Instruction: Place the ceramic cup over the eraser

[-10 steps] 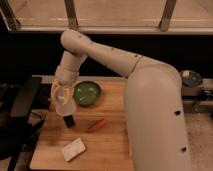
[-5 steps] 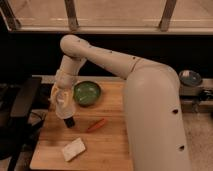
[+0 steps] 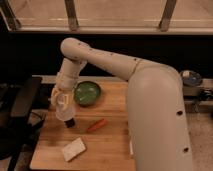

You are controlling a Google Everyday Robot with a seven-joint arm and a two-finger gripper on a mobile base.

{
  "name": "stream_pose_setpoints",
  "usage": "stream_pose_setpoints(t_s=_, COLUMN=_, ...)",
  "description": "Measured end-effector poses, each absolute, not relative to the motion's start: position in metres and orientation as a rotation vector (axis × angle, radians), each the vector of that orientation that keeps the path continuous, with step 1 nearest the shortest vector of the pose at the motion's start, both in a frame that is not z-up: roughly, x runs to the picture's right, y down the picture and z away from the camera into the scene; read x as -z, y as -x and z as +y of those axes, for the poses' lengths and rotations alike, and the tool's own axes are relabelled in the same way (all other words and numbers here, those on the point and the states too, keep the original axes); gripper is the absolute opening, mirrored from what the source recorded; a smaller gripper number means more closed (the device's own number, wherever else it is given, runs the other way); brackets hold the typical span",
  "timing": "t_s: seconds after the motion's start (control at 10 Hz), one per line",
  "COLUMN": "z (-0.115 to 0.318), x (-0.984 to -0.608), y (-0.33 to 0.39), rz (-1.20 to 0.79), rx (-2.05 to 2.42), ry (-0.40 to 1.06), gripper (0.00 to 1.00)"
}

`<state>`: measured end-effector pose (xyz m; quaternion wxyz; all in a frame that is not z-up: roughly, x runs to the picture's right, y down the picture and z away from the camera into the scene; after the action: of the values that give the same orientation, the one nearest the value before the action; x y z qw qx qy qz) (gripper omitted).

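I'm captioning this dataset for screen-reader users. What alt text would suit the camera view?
A white robot arm's end effector, with a dark tip, hangs over the left side of a wooden table. A white eraser lies nearer the front edge, a green bowl sits to the right, and an orange stick-like item lies between them.
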<state>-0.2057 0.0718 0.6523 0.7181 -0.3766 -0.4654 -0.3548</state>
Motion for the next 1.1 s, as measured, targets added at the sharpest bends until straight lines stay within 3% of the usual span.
stream_pose_setpoints(t_s=0.3, z=0.078, x=-0.647, y=0.207, rz=-1.028, rx=0.766, ry=0.838, gripper=0.0)
stream_pose_setpoints(t_s=0.5, z=0.082, x=-0.649, y=0.202, rz=-1.041, rx=0.751, ry=0.847, gripper=0.07)
stream_pose_setpoints(t_s=1.1, z=0.089, x=-0.656, y=0.191, rz=-1.088, rx=0.734, ry=0.844, gripper=0.68)
